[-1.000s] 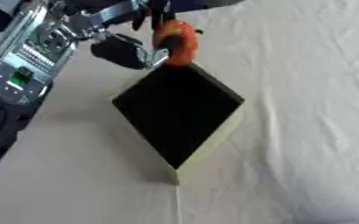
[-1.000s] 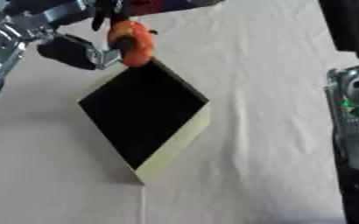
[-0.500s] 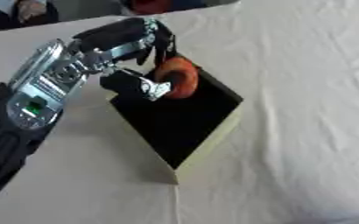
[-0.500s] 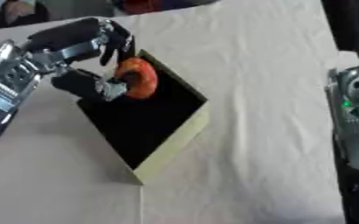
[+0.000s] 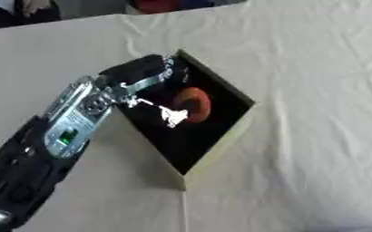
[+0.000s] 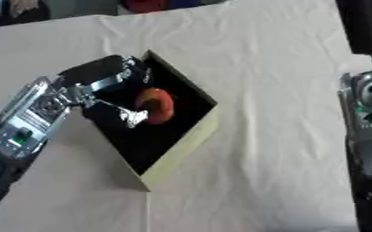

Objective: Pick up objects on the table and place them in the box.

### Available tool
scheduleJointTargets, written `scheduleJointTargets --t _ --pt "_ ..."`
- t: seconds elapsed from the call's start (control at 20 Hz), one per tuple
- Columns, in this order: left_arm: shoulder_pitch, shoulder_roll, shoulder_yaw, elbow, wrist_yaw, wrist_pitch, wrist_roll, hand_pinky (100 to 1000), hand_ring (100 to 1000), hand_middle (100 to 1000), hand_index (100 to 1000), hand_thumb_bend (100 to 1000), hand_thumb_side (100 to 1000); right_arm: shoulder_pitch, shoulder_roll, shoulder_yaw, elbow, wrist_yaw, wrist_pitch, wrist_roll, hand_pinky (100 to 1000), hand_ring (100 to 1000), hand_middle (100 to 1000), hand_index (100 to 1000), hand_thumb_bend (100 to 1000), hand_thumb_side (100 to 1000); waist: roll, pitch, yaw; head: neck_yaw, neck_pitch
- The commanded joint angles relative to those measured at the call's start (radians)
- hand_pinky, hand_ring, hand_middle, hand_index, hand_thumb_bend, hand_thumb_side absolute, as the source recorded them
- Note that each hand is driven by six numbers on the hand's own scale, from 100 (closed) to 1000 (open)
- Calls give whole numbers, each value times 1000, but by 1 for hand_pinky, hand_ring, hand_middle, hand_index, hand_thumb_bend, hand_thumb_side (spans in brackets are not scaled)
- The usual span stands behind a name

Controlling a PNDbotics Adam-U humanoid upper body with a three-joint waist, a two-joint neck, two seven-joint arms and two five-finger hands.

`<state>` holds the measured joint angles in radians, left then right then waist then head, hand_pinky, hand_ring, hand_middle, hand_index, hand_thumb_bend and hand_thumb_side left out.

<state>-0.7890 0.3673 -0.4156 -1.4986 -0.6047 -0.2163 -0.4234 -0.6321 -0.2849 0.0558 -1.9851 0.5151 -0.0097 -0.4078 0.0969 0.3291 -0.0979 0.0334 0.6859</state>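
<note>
A square box [image 5: 221, 147] with pale yellow walls and a black inside sits cornerwise on the cream tablecloth. An orange rounded object [image 5: 195, 104] is low inside the box, toward its far corner. My left hand [image 5: 145, 72] reaches in over the box's left wall, its dark fingers above the orange object and a silver fingertip [image 5: 173, 117] against its lower side, so the object sits in the curl of the hand. My right arm runs up the right edge of the right eye view, and my right hand [image 6: 365, 27] is a dark shape at the top right, away from the box.
The tablecloth [image 5: 316, 90] is wrinkled to the right of the box. The table's far edge runs along the top, with a red object [image 6: 145, 5] and dark shapes beyond it. My left forearm [image 5: 70, 127] crosses the table left of the box.
My left hand has carried the orange object from the box's far corner down into the box. The camera has stayed still.
</note>
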Motion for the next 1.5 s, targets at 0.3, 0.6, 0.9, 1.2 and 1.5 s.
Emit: scheduleJointTargets --t 0.3,0.6,0.9,1.2,1.5 --pt "-24 -37 16 90 -136 -58 -1 535 667 665 719 100 285 -3 -3 -4 -15 -9 1 -6 691 818 593 757 100 774 1 -19 -3 3 3" --pt "-22 -33 26 80 -197 -103 -41 697 827 816 894 180 531 -1 -3 -5 -15 -9 1 -8 691 818 593 757 100 773 1 -21 -2 4 4" --pt "-21 -28 57 25 -174 -98 -23 681 809 798 877 121 563 2 0 -6 -15 -6 2 -9 691 818 594 757 100 773 0 -28 2 4 -1" --pt "-23 -14 99 -95 -51 -40 -22 630 756 755 835 100 552 6 4 -8 -15 0 1 -11 692 818 595 756 100 772 0 -40 8 1 -1" --pt "-12 22 157 -261 60 33 -19 627 748 750 824 100 530 12 6 -9 -15 9 -2 -13 693 818 596 756 100 770 1 -58 20 -5 5"
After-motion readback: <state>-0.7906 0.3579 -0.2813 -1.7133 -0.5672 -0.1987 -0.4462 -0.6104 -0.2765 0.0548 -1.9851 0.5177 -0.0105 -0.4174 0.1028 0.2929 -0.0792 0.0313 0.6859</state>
